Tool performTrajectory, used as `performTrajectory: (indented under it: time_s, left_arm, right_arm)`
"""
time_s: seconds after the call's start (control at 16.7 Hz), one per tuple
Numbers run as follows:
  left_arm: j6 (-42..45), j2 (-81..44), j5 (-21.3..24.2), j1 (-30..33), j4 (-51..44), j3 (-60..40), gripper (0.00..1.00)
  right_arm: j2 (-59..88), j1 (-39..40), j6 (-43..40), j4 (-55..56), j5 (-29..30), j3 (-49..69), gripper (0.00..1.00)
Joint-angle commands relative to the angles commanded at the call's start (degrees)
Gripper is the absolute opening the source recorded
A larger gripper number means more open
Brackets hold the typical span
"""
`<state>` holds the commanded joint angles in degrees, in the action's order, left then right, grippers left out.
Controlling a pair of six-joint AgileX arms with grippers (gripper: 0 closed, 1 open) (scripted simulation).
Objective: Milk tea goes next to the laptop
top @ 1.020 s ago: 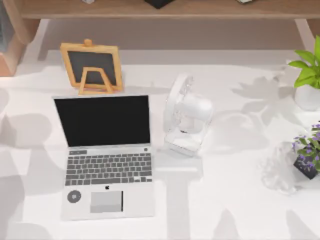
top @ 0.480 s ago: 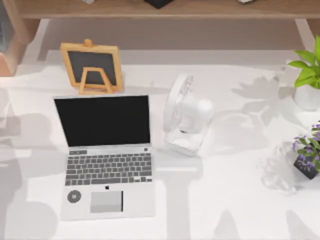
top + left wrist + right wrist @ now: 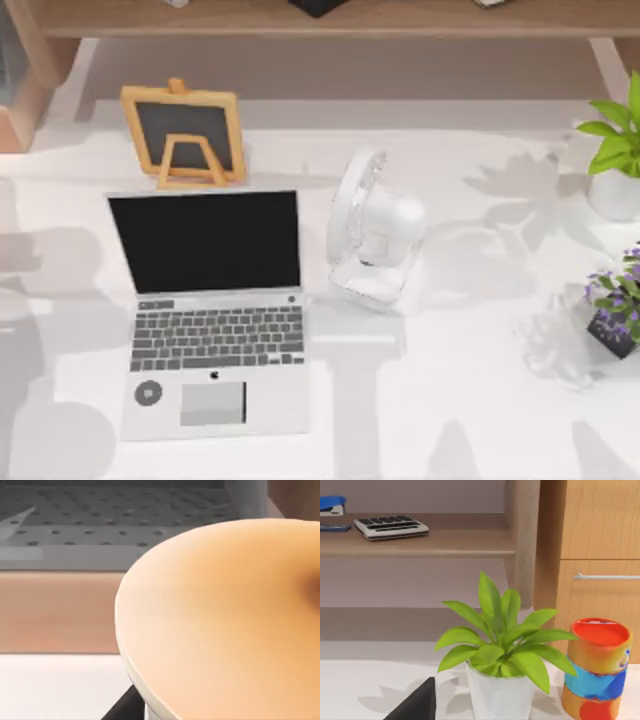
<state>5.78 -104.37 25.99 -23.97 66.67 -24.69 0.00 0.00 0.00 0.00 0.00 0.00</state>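
Left wrist view: the milk tea (image 3: 225,625) sits very close to the camera, its tan-orange domed top looming large. A dark sliver of the left gripper shows below the cup's edge; whether the fingers are spread or closed on the cup cannot be told. Behind the cup, a wooden ledge (image 3: 57,612) and a grey perforated panel (image 3: 110,525).

Right wrist view: one dark fingertip (image 3: 417,702) at the lower edge, its grip state not readable. Ahead, a green plant in a white pot (image 3: 499,680), and beside it a cylinder (image 3: 595,667) banded red, orange and blue. A calculator (image 3: 391,527) lies on the shelf behind.

Top view: the laptop (image 3: 213,310) lies open on the table's (image 3: 460,400) left half, screen black. Chalkboard (image 3: 183,135) behind it. White fan (image 3: 372,232) just right of the screen. Potted plants at the right edge.
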Motion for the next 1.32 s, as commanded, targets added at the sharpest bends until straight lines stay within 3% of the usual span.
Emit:
performTrajectory:
  time_s: [0.24, 0.3, 1.32]
  left_arm:
    - [0.0, 0.0, 0.0, 0.0, 0.0, 0.0, 0.02]
    - [0.0, 0.0, 0.0, 0.0, 0.0, 0.0, 0.00]
    - [0.1, 3.1, -0.1, -0.1, -3.6, -0.3, 0.00]
  right_arm:
    - [0.0, 0.0, 0.0, 0.0, 0.0, 0.0, 1.00]
    - [0.0, 0.0, 0.0, 0.0, 0.0, 0.0, 1.00]
    - [0.0, 0.0, 0.0, 0.0, 0.0, 0.0, 1.00]
